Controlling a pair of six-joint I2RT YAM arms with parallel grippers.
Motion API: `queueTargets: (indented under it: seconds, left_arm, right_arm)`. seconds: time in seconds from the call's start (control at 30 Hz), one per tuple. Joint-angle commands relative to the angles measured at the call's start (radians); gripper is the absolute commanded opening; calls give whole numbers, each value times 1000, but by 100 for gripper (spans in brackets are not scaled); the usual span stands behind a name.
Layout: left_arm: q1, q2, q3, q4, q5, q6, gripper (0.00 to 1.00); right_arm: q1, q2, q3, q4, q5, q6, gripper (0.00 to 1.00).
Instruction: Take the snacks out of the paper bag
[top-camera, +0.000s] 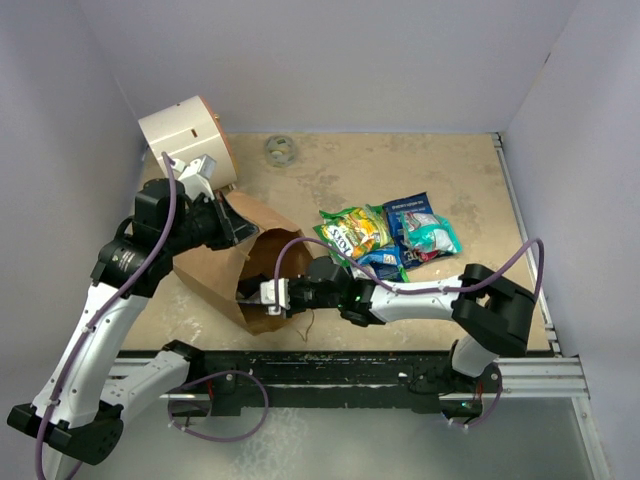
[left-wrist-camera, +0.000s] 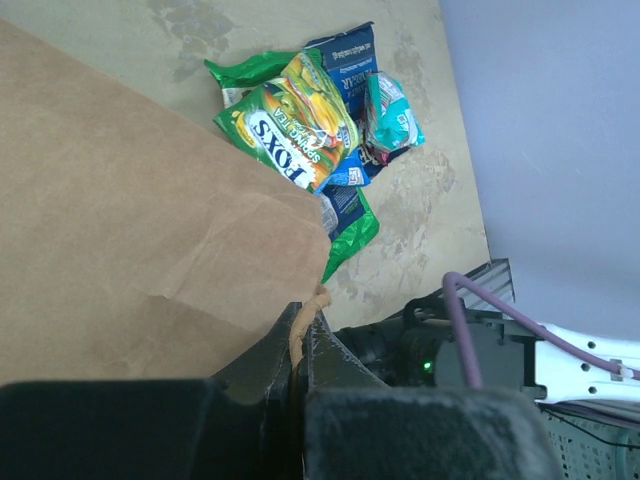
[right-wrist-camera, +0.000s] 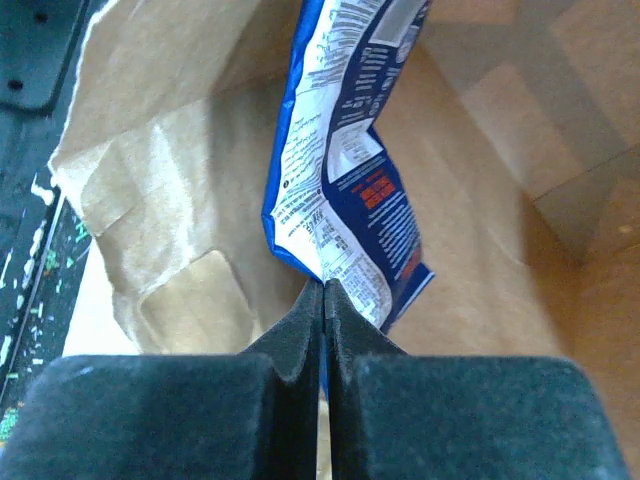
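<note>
The brown paper bag (top-camera: 215, 270) lies on its side at centre left, mouth toward the right arm; it also covers the left part of the left wrist view (left-wrist-camera: 120, 210). My left gripper (left-wrist-camera: 303, 310) is shut on the bag's twine handle (left-wrist-camera: 308, 320) and holds the bag's upper edge up. My right gripper (right-wrist-camera: 325, 295) is inside the bag's mouth (top-camera: 262, 297), shut on the edge of a blue snack packet with white lettering (right-wrist-camera: 345, 170). Several snacks lie on the table to the right: a green-and-yellow packet (top-camera: 352, 232), a blue one (top-camera: 405, 212) and a teal-and-red one (top-camera: 432, 234).
A white cylinder with an orange rim (top-camera: 185, 130) stands at the back left by the left arm. A small grey ring (top-camera: 279, 149) lies near the back wall. Walls enclose the table on three sides. A metal rail (top-camera: 520, 210) runs along the right edge.
</note>
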Motion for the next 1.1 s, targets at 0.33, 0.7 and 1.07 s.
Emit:
queueTargets:
  seconds: [0.33, 0.7, 1.07]
  left_arm:
    - [0, 4, -94, 114, 125, -62, 0]
    - [1, -4, -99, 89, 157, -67, 0]
    - [1, -32, -86, 33, 127, -65, 0]
  right_arm:
    - [7, 148, -22, 87, 44, -187, 22]
    - [9, 251, 5, 202, 56, -290, 59]
    - [9, 373, 8, 404, 104, -177, 19]
